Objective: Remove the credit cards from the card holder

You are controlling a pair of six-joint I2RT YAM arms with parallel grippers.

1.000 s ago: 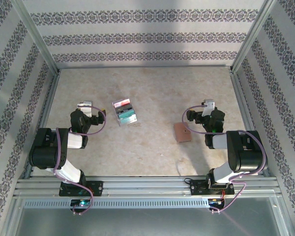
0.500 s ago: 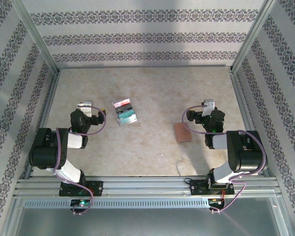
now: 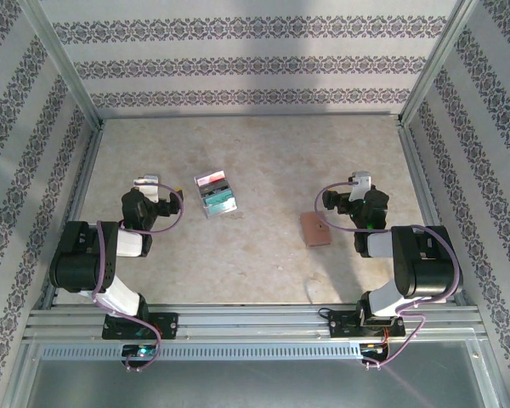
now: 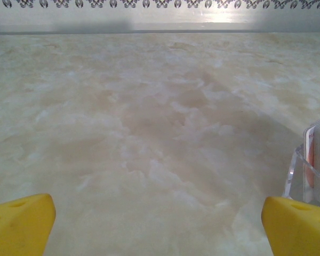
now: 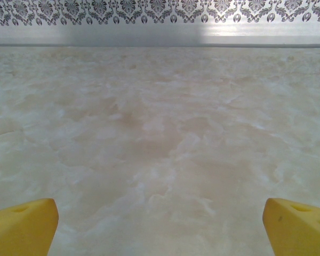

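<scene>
**Gripper state.** The left gripper (image 3: 163, 192) is set with its jaws wide apart. Nothing is held or touched by it. In the left wrist view its two yellow fingertips (image 4: 21, 224) are seen at the lower left and lower right corners, with bare beige marbled table (image 3: 263, 153) between them. The right gripper (image 3: 347, 197) is likewise spread wide and empty. Its yellow tips are seen at the two lower corners of the right wrist view, again with bare table between them.

**Arm pose.** Both arms are folded back over their bases at the bottom of the top view. The wrists are held low over the table. Each gripper is directed towards the patterned wall (image 5: 160, 13) at the top of the frame.

**Task items.** The stack of thin plastic credit cards (image 3: 215, 194), in red, white, dark and teal, is located left of centre in the top view, just to the right of the left gripper and apart from it. In the left wrist view the stack is seen on edge at the right border, with a clear plastic rim (image 4: 294, 173) against it. The small flat reddish-brown leather card holder (image 3: 315, 229) lies right of centre, near the right gripper, below and to its left, and is not touched by it. The cards and the card holder lie well apart.
</scene>
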